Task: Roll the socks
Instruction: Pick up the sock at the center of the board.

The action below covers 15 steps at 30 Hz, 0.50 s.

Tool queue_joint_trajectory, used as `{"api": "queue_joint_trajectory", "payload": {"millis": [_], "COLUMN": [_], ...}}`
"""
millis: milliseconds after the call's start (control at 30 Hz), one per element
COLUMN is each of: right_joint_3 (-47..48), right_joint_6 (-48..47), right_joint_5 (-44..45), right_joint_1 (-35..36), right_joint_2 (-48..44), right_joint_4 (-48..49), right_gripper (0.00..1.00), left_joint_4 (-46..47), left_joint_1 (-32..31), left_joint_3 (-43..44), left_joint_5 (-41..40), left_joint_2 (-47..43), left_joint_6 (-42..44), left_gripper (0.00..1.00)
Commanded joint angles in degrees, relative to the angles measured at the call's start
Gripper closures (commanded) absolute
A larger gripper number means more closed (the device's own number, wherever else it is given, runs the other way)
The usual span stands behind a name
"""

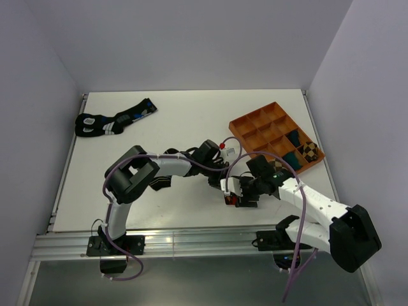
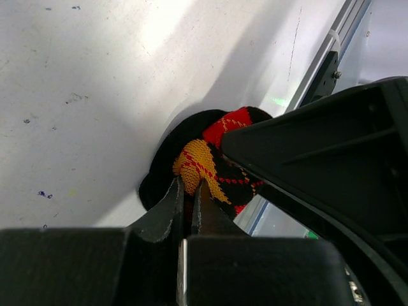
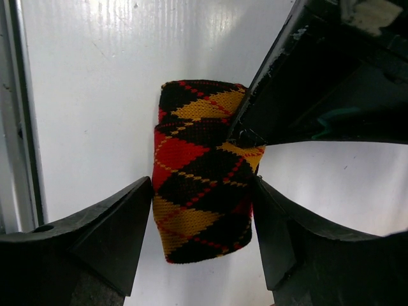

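Observation:
The black sock with red and orange argyle diamonds [image 3: 197, 159] is rolled into a short bundle on the table near the front edge. It also shows in the top view [image 1: 231, 201]. My right gripper [image 3: 203, 191] has a finger at each side of the roll. My left gripper [image 2: 188, 185] is nearly closed and pinches the edge of the roll's outer layer [image 2: 201, 159]; it reaches in from the upper right of the right wrist view. Plain black cloth [image 2: 159, 175] lies under the argyle. A black striped sock shows partly under my left arm.
Black socks with blue and white marks [image 1: 113, 120] lie at the far left. An orange compartment tray [image 1: 255, 121] stands at the right back, holding a brown-checked bundle [image 1: 309, 151] and dark teal rolls. The table's metal front rail [image 1: 191, 239] runs in front of the grippers.

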Motion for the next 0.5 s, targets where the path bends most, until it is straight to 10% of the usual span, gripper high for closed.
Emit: {"api": "queue_joint_trajectory", "payload": {"millis": [0, 467], "right_joint_3": [-0.27, 0.87], "right_joint_6": [0.64, 2.31], "right_joint_5": [2.05, 6.62], "right_joint_1": [1.02, 2.87], "right_joint_2": [1.97, 9.53], "right_joint_4": [2.77, 6.64], "right_gripper": [0.3, 0.37], "left_joint_4": [-7.83, -7.22], "left_joint_1": [0.23, 1.28], "left_joint_3": [-1.01, 0.39], "left_joint_5": [-3.99, -1.18], "left_joint_2": [4.08, 5.75], "left_joint_6": [2.64, 2.46], "left_gripper": [1.0, 1.0]}}
